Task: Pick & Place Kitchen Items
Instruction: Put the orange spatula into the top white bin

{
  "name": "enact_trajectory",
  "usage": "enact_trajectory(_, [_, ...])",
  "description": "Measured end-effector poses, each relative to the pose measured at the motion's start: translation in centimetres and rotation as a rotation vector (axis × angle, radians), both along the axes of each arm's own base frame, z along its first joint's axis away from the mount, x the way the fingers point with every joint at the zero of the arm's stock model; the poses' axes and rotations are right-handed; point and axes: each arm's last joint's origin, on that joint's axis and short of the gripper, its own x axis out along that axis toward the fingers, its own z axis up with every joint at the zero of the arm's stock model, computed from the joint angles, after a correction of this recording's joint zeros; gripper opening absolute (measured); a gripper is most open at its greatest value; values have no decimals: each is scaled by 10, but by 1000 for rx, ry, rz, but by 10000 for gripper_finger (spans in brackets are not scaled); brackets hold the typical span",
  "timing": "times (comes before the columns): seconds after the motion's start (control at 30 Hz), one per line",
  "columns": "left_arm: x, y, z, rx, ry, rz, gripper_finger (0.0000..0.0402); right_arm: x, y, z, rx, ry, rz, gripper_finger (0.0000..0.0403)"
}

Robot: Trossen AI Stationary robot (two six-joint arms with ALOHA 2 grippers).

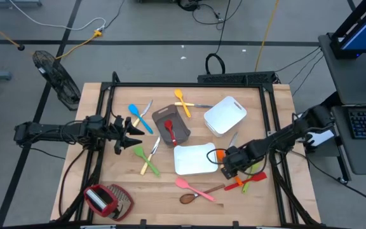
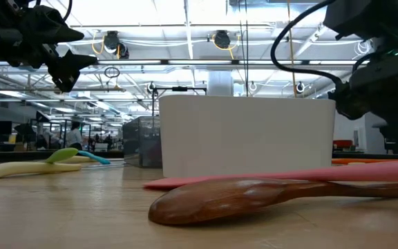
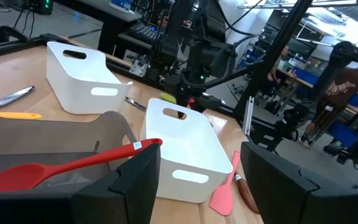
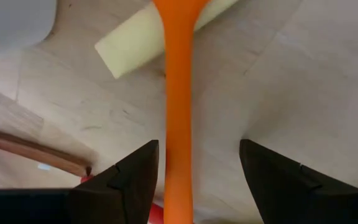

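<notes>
Kitchen items (image 1: 146, 141) lay scattered across the wooden bench (image 1: 154, 191) (grey concrete floor around it); the right tool (image 1: 229, 170) hovered, fingers apart, over an orange utensil (image 4: 179, 106); the left tool (image 1: 134, 131) waited, fingers apart.

On the pale wooden tabletop (image 1: 246, 197), two white rectangular plastic trays (image 1: 225, 116) (image 1: 194, 159) lie right of centre, one farther, one nearer. A dark grey bin (image 1: 171, 124) sits centrally. A red-and-wire-mesh gadget (image 1: 108, 199) rests at the near left corner. A black fan (image 1: 57, 77) stands on the floor, far left.
</notes>
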Motion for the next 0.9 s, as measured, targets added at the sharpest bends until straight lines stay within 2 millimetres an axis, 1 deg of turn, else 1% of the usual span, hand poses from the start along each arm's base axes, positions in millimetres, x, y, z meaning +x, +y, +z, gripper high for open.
enact_trajectory(0.1, [0,0,0,-1,0,0,228,0,0,-4,-7,20,-10,212])
enact_trajectory(0.2, [0,0,0,-5,0,0,228,0,0,-5,-11,37,-26,188])
enact_trajectory(0.3, [0,0,0,-6,1,0,228,-1,-1,-6,-15,46,-28,148])
enact_trajectory(0.53, [0,0,0,-5,0,1,228,-3,-1,-2,-4,42,-60,35])
enact_trajectory(0.63, [0,0,0,-6,0,0,228,-3,-1,5,15,-7,-61,30])
enact_trajectory(0.77, [0,0,0,-5,0,0,228,-3,-2,19,56,-73,-105,30])
enact_trajectory(0.9, [0,0,0,-5,0,1,228,-7,-4,30,80,-100,-140,30])
